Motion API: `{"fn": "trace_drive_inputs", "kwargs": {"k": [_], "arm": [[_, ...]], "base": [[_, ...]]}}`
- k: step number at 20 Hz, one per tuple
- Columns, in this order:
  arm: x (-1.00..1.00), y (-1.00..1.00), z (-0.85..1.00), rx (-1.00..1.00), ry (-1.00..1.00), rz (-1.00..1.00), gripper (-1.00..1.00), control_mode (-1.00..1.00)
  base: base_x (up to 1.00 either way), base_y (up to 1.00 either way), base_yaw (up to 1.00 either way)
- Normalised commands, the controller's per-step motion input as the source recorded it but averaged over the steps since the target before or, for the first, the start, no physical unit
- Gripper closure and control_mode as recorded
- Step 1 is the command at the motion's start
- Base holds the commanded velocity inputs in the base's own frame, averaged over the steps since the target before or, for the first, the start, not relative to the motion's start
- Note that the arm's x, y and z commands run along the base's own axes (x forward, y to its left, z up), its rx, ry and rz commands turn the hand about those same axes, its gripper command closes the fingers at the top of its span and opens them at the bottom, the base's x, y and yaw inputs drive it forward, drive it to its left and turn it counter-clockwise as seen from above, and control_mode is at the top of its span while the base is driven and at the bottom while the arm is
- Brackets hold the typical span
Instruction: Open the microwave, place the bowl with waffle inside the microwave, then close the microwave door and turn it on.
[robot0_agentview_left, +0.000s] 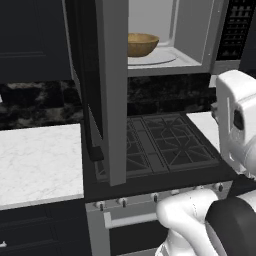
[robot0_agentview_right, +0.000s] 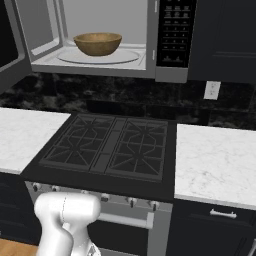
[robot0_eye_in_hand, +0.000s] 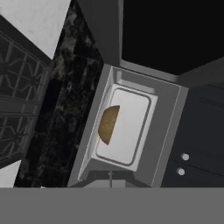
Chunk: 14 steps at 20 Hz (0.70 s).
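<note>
Dark kitchen, left base view: one microwave (robot0_agentview_left: 175, 35) above a gas stove (robot0_agentview_left: 160, 145), its one door (robot0_agentview_left: 107, 90) swung wide; one wooden bowl (robot0_agentview_left: 142, 44) sits inside on the turntable. Right base view: same bowl (robot0_agentview_right: 98, 43), one keypad strip (robot0_agentview_right: 172, 32). Hand view: cavity and bowl (robot0_eye_in_hand: 108, 124) seen rolled sideways; finger state can't tell. Next, I judge: push door's outer edge in an arc, w/o clipping the bowl.

The microwave (robot0_agentview_right: 100, 40) stands open, door (robot0_agentview_left: 107, 90) swung wide; the wooden bowl (robot0_agentview_right: 98, 43) sits inside, contents possibly hidden.
</note>
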Motion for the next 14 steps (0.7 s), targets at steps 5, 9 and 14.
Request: {"fn": "trace_drive_inputs", "kwargs": {"k": [5,9,14], "arm": [[-0.49,0.53,-0.15,-0.05,0.03,0.0,1.0,-1.0],[-0.69,0.58,-0.09,-0.04,0.0,-0.01,1.0,-1.0],[-0.46,0.7,-0.06,-0.04,0.01,-0.08,1.0,-1.0]], "base": [[0.0,0.0,0.0],[0.0,0.0,0.0],[0.0,0.0,0.0]]}}
